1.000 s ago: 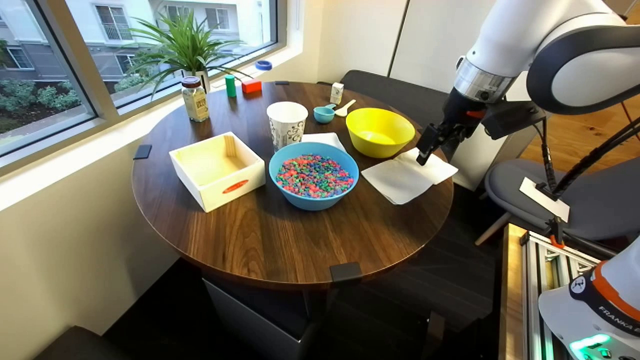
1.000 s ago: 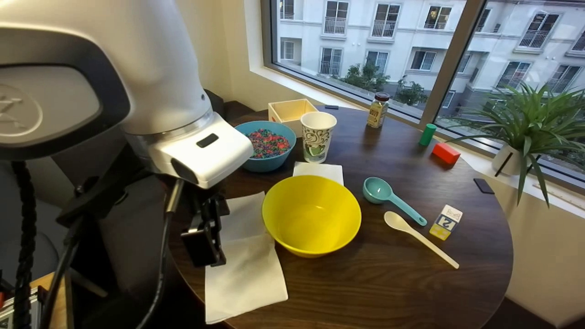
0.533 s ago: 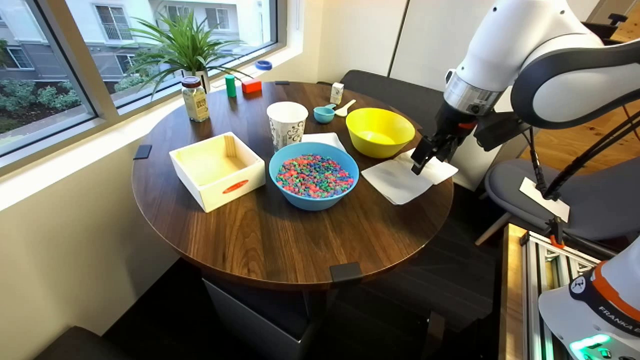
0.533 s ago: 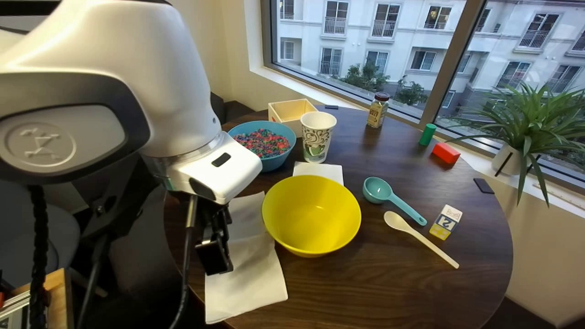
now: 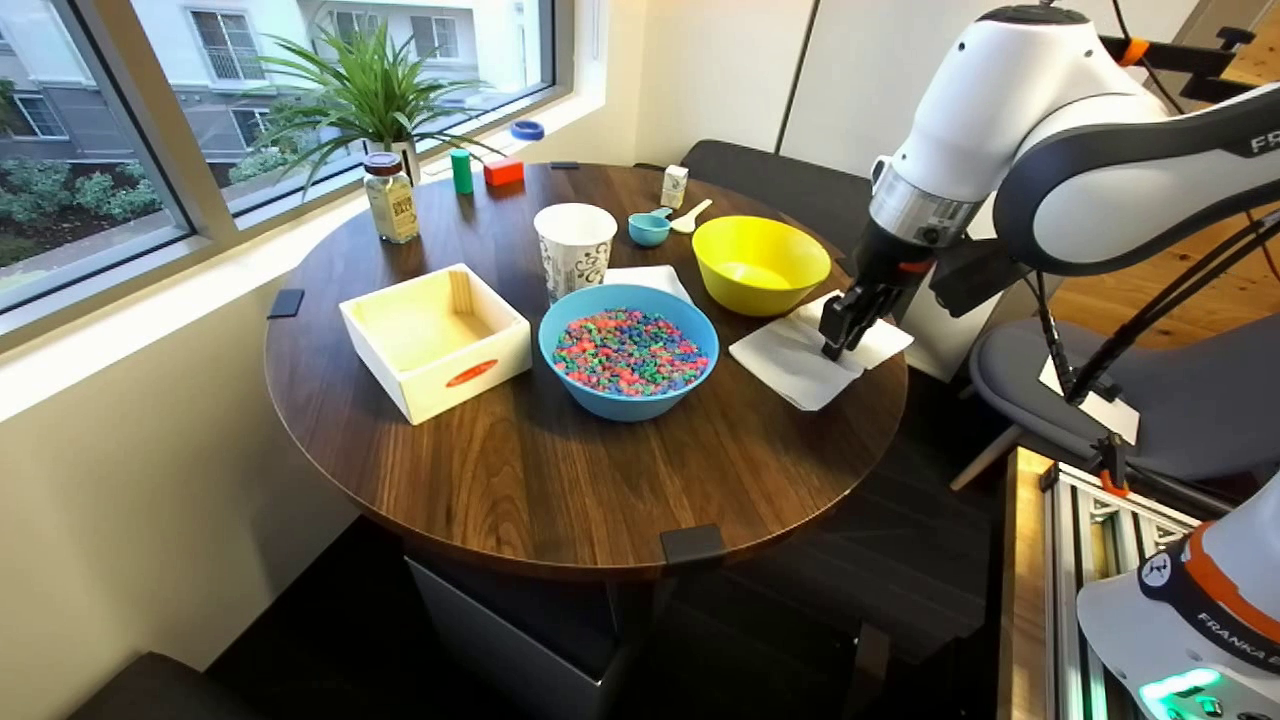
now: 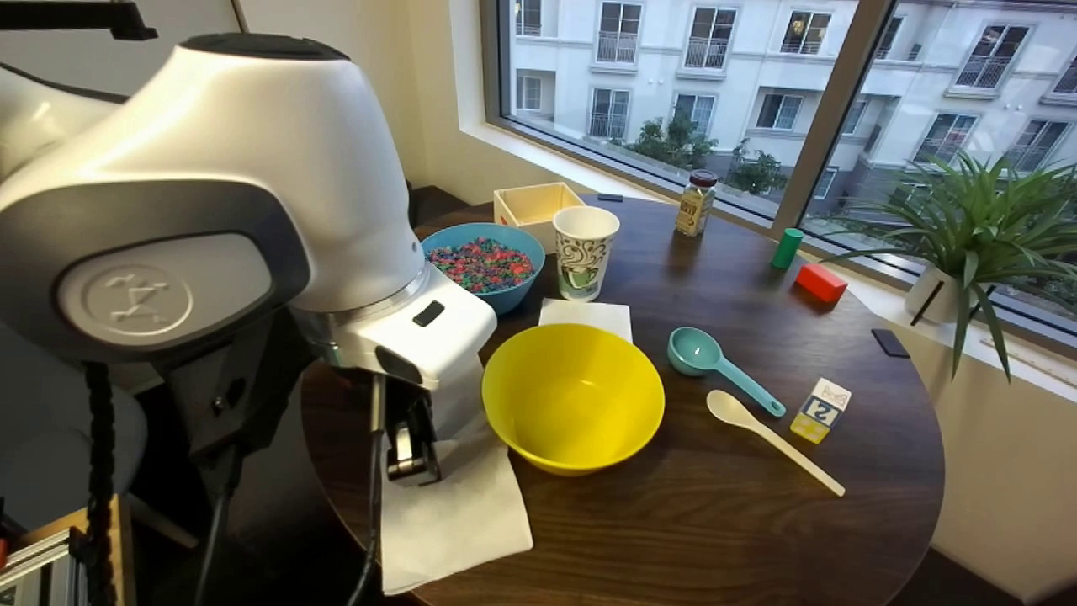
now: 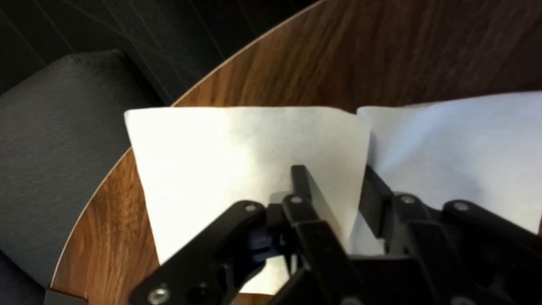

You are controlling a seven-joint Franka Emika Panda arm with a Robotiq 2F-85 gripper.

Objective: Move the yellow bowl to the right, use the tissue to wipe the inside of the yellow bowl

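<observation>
The yellow bowl (image 5: 760, 268) stands upright on the round table, and both exterior views show its inside (image 6: 572, 400) with nothing in it. Beside it lies the white tissue (image 6: 463, 526), flat with a raised crease across its middle. My gripper (image 5: 833, 350) points down at the tissue, fingertips at or very near the paper. In the wrist view a clear gap separates the two fingers of the gripper (image 7: 333, 174), and the tissue's creased edge (image 7: 360, 140) runs between them. Whether the pads touch the paper cannot be made out. The bowl is outside the wrist view.
A blue bowl (image 5: 628, 355) of multicoloured pieces, a paper cup (image 5: 575, 250) and a wooden box (image 5: 435, 340) stand nearby. Another white paper (image 6: 589, 318) lies by the cup. A teal scoop (image 6: 697, 352), a spoon (image 6: 774, 442) and a block (image 6: 822, 410) lie past the yellow bowl.
My gripper has come down and slightly across onto the tissue. The tissue's near edge has shifted a little in both exterior views. The yellow bowl stays in place.
</observation>
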